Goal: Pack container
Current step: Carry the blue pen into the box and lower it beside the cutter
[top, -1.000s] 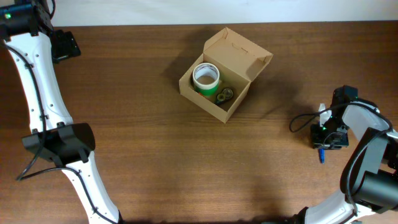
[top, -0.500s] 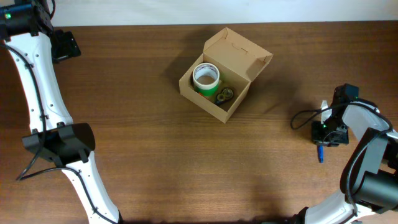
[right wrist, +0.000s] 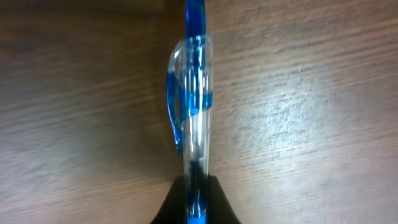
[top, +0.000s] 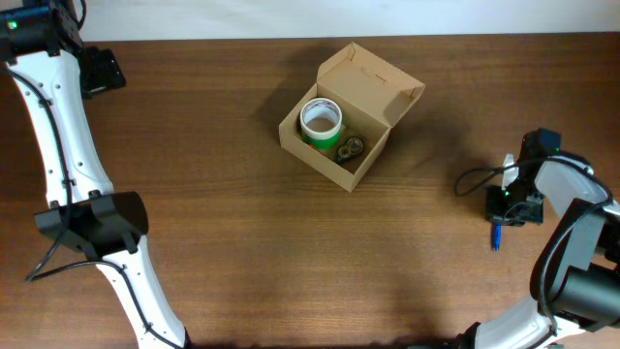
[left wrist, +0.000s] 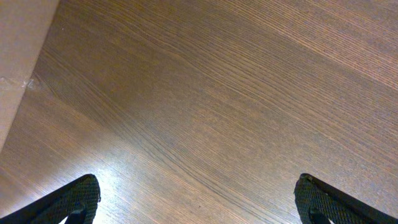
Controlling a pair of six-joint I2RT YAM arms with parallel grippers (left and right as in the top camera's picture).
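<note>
Blue pen [right wrist: 194, 124] is pinched tight in the right jaws. The box [top: 315, 155] is set well off to their left. Left jaws are spread wide, empty.

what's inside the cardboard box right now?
Inside the container: a green-sided tape roll and a small dark round item beside it. Anything under them is covered.
</note>
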